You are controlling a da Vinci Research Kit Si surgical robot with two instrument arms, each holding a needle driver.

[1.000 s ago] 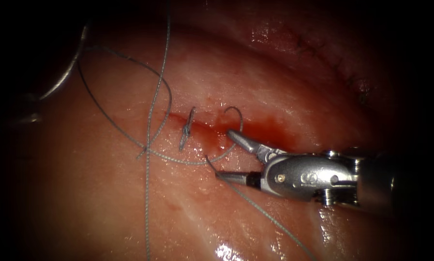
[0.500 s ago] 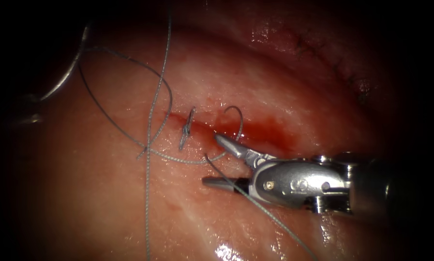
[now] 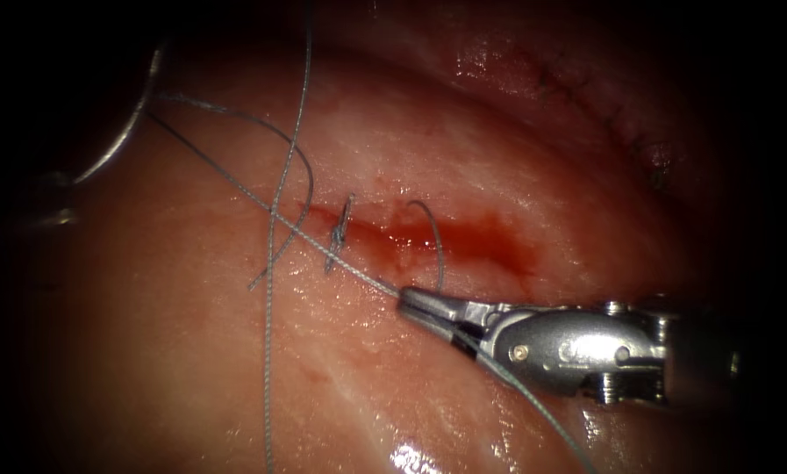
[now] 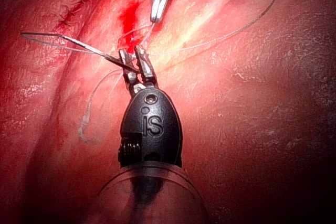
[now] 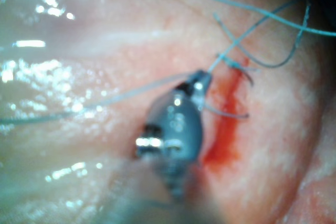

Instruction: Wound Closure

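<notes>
Right tool (image 3: 408, 300) has its jaws closed on the thread (image 3: 235, 184), just below the cut (image 3: 463, 237). From there the grey thread runs in a straight, tight line up and to the left, past a stitch (image 3: 340, 230), toward the needle (image 3: 128, 123). Left tool (image 4: 134, 61) has its jaws parted at the needle near one end. The needle is thin and curved, out of the tissue (image 3: 191, 351), well left of the cut, and its long axis stands steeply.

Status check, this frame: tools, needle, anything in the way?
Right tool shut on thread, strand taut toward the needle. Left tool open at needle, out of the tissue, left of the cut. Slack thread loops cross the taut strand.
</notes>
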